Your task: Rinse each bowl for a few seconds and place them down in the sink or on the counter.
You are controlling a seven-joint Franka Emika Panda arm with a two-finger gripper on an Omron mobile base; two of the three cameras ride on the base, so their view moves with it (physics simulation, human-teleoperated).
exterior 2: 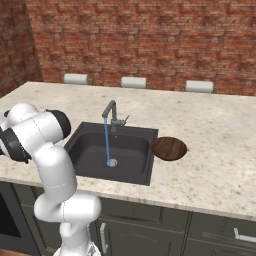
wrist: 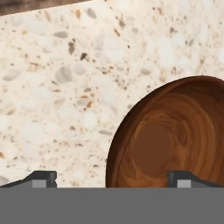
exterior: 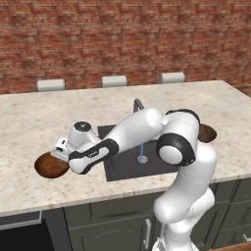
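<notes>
Two wooden bowls: one (exterior: 50, 165) sits on the counter (exterior: 29, 117) right under the gripper (wrist: 112, 179), the other (exterior 2: 169, 148) lies well away from the gripper, on the far side of the sink (exterior 2: 90, 145). One sink, a black basin between the two bowls. One faucet (exterior 2: 111, 114), with one thin stream of water (exterior 2: 107, 142) running down to one round drain (exterior 2: 112, 162). Three pale chair backs (exterior 2: 133, 82) line up beyond the counter's far edge, well apart from the gripper. One counter, one robot arm (exterior: 184, 162), one gripper with two finger tips (wrist: 43, 178).
</notes>
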